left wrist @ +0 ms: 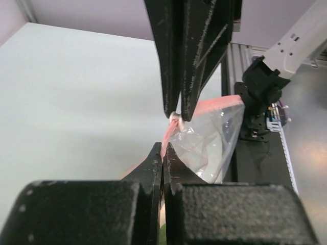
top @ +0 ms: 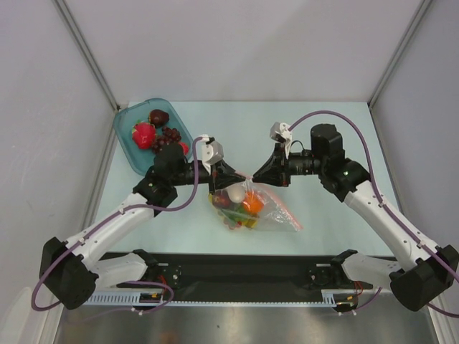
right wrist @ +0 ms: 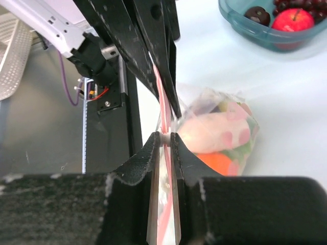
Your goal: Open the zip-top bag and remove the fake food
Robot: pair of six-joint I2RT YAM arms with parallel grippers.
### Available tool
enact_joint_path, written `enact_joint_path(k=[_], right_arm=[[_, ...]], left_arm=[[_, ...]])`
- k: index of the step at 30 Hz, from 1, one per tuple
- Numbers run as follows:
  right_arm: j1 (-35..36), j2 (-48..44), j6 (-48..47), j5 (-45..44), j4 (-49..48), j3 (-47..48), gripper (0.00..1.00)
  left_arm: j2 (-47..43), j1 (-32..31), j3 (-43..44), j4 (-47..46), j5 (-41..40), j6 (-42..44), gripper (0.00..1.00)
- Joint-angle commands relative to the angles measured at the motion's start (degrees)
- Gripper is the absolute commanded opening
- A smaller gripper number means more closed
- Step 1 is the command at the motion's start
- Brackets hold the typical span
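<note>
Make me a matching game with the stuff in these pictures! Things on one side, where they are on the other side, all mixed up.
1 zip-top bag
2 teal tray
3 orange piece
4 red fruit

a inside the bag
b lying in the tray
c holding fruit, far left
d pinched by the left tool and right tool

Pairs: 1-d, 2-c, 3-a, 4-b.

surface: pale table [top: 318,110] | rear left: teal tray [top: 128,147] | centre: zip-top bag [top: 276,213], its lower part resting on it
</note>
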State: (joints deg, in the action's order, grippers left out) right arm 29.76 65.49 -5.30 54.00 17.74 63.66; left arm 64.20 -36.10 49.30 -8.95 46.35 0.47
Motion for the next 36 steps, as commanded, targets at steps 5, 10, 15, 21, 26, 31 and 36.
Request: enact_joint_path(k=[5,10,15,21,26,31,36], right_arm=[[0.0,-3.5,0.6,-7.0,4.7,0.1,0.00],[0.4,-6.0,1.9,-14.1,7.8,0.9,0.00],[1.1,-7.1,2.8,-18.7,10.9,1.7,0.00],[2.4,-9.5,3.6,-23.6,14.7,2.5,0.00],[3.5,-11.4,4.0,-27.1,18.4,3.2,0.00],[4.0,-13.2,4.6,-29.1,21.2,3.9,0.00],[5.1,-13.7,4.6,-29.2,22.2,4.2,0.02]], left_arm=[[-2.8,2.3,3.4,2.3,-15.5,3.5,0.00],[-3.6,2.3,2.9,2.8,-29.6,4.4,0.00],[-4.0,2.3,2.4,1.8,-37.5,4.3,0.00],[-3.8,2.3,2.1,1.0,-50.0,3.5,0.00],[-3.5,2.9,2.6,0.0,-56.0,2.3,0.00],[-2.5,3.8,2.2,-2.3,-56.9,1.1,0.00],[-4.5,4.3,-5.1,-12.9,-35.9,6.9,0.00]])
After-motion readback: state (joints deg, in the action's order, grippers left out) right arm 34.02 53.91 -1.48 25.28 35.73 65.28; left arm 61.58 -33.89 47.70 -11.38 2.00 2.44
